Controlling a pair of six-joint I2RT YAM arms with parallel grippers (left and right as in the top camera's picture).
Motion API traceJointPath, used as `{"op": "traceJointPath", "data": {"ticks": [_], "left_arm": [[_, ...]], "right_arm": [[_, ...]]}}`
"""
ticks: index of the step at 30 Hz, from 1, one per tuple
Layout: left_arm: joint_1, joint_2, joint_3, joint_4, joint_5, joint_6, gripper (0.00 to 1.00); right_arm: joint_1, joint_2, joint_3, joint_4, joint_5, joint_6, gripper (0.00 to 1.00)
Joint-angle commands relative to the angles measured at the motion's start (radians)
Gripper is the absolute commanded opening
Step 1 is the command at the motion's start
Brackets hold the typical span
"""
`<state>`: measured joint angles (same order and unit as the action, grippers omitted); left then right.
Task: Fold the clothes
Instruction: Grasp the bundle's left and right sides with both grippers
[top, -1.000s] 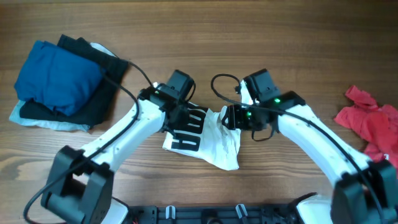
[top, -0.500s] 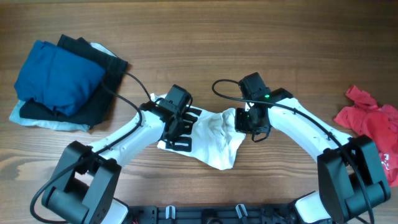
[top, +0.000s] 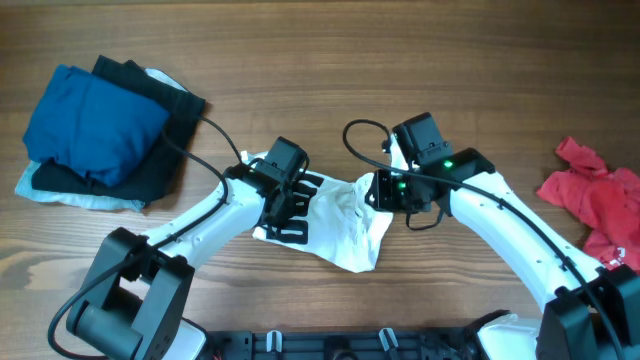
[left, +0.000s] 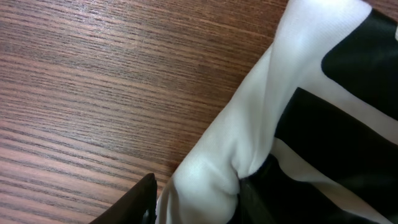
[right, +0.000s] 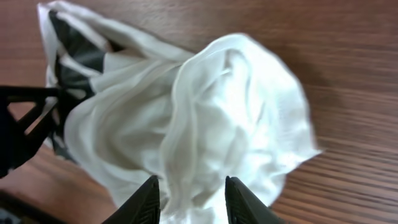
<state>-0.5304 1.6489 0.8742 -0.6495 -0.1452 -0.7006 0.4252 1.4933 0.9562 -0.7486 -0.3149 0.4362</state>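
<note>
Centre of wooden counter: white T-shirt, crumpled, black striped print toward its left side. Left tool: closed on a pinched fold at the shirt's printed edge, low against the counter. Right tool: part open above a bunched white ridge at the shirt's opposite side. Far left: blue garment stacked on black garment, over pale cloth. Far right: red garment, loose, well apart from the shirt.
</note>
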Motion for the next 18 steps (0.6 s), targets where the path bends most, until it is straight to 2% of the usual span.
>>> {"op": "traceJointPath", "data": {"ticks": [1, 5, 8, 12, 13, 16, 18], "left_arm": [[0.006, 0.027, -0.046, -0.019, -0.043, 0.011, 0.43], [0.006, 0.027, -0.046, -0.019, -0.039, 0.011, 0.44], [0.006, 0.027, -0.046, -0.019, -0.034, 0.011, 0.44], [0.006, 0.027, -0.046, -0.019, -0.031, 0.012, 0.44], [0.006, 0.027, -0.046, -0.019, -0.031, 0.012, 0.44], [0.006, 0.027, -0.046, -0.019, -0.031, 0.011, 0.45], [0.006, 0.027, -0.046, -0.019, -0.032, 0.012, 0.46]], "right_arm": [[0.043, -0.005, 0.000, -0.007, -0.046, -0.026, 0.38], [0.092, -0.002, -0.001, -0.013, -0.021, -0.005, 0.40], [0.122, 0.020, -0.002, -0.015, 0.077, 0.050, 0.50], [0.122, 0.061, -0.002, -0.014, 0.079, 0.074, 0.48], [0.122, 0.079, -0.002, -0.013, 0.078, 0.081, 0.42], [0.122, 0.134, -0.002, -0.014, 0.054, 0.087, 0.04], [0.122, 0.148, -0.002, -0.045, 0.000, 0.087, 0.04]]}}
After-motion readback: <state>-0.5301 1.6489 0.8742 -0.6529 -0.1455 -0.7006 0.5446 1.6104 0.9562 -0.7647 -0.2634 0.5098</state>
